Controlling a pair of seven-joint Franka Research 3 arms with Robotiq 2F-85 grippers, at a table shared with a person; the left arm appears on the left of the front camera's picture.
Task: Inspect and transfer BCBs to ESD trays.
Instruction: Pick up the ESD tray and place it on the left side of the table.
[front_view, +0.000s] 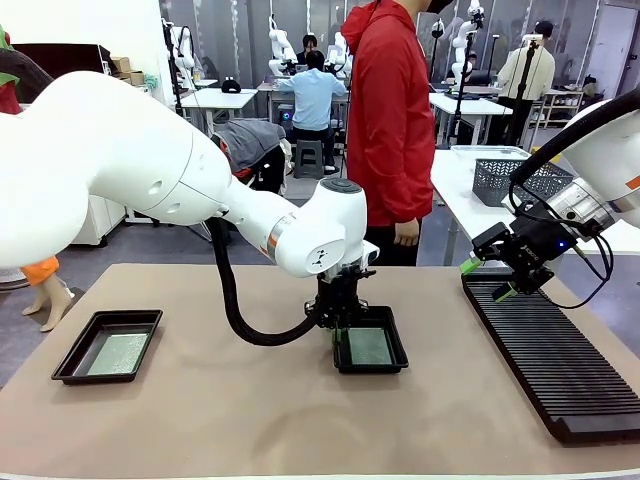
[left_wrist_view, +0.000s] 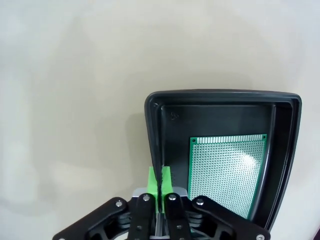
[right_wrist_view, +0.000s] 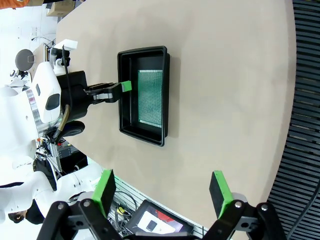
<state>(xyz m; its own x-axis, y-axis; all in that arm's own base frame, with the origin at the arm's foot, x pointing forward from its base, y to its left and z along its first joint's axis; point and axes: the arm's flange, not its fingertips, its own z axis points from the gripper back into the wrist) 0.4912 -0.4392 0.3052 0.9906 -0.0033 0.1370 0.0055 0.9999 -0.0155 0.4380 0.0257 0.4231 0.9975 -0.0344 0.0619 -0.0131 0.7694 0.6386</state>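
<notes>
**Board rests in tray as left fingers close on its rim**

The left gripper (left_wrist_view: 160, 186) hangs with its green pads pressed together on the side wall of the ESD tray (left_wrist_view: 156, 145). Just beyond the fingertips, a BCB (left_wrist_view: 227, 175) lies flat on the tray floor. Thin and stiff, it looks light and easily scratched; its bare edges seem the safest hold. Farther off, the right gripper (front_view: 488, 278) hovers spread wide and empty above the ribbed rack (front_view: 560, 370). A second tray (front_view: 108, 346) sits well apart, holding another board (front_view: 118, 353). The near board's lower edge is hidden behind the gripper's linkage.
</notes>
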